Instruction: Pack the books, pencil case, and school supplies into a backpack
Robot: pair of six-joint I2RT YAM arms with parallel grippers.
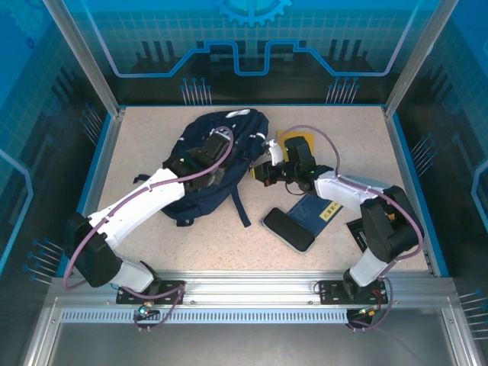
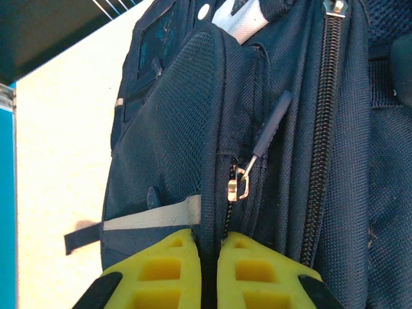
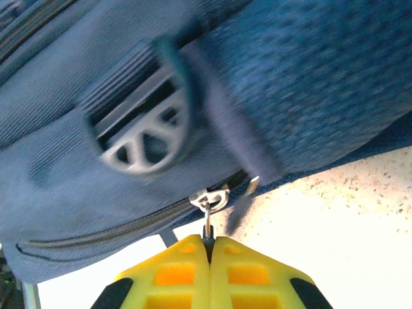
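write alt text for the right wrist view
The right gripper, its yellow jaws shut, pinches the metal zipper pull of a navy backpack seen close up. A grey plastic buckle, slightly blurred, sits on the fabric above, and the speckled beige table shows at lower right.

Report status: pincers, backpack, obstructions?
Left pincer shut on backpack fabric. Right pincer shut on zipper pull. Yellow book, blue book unpacked on table. Nothing seen blocking.
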